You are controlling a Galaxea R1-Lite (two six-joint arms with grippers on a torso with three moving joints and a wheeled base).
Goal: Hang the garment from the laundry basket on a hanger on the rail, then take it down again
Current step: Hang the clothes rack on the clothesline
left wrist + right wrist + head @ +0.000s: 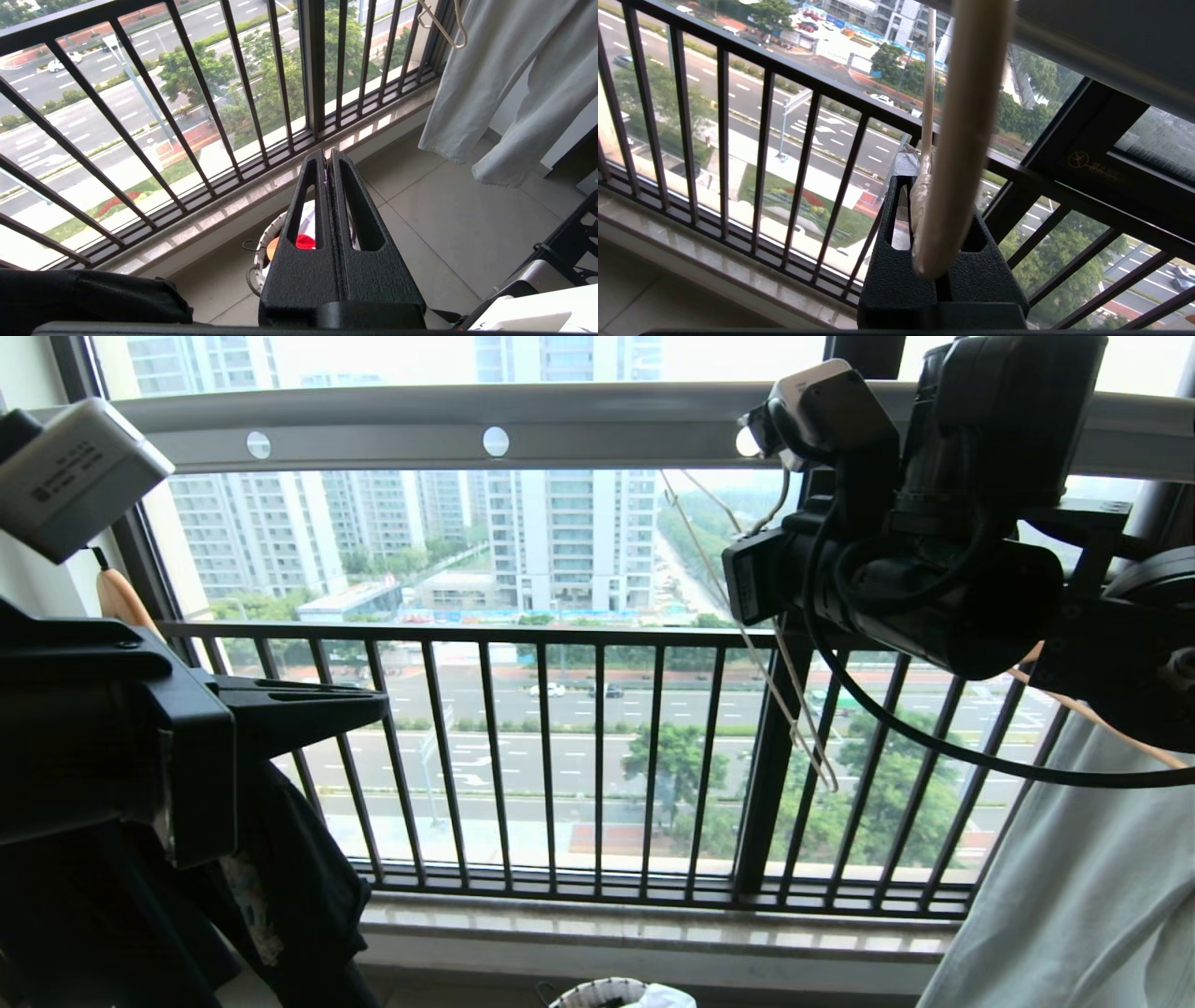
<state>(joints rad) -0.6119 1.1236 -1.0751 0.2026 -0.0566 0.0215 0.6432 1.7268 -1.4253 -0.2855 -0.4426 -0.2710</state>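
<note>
The rail (579, 425) runs overhead across the window. Below it the hanger (761, 663) slants down in front of the window bars, and my right gripper (738, 581) is shut on its upper part. In the right wrist view the hanger's whitish wire (929, 93) sits pinched between the jaws of that gripper (920, 179). Its hook is hidden behind my right wrist. My left gripper (373, 705) is shut and holds nothing, low at the left. Under its fingers (326, 154) stands the laundry basket (260, 254) on the floor, with the red garment (306, 241) inside.
A black T-shirt (280, 896) hangs at the left on a wooden hanger (121, 599). A pale grey-green garment (1074, 877) hangs at the right. The dark barred window railing (597, 756) and a stone sill (653, 933) close off the far side. The basket rim (607, 992) shows at the head view's bottom edge.
</note>
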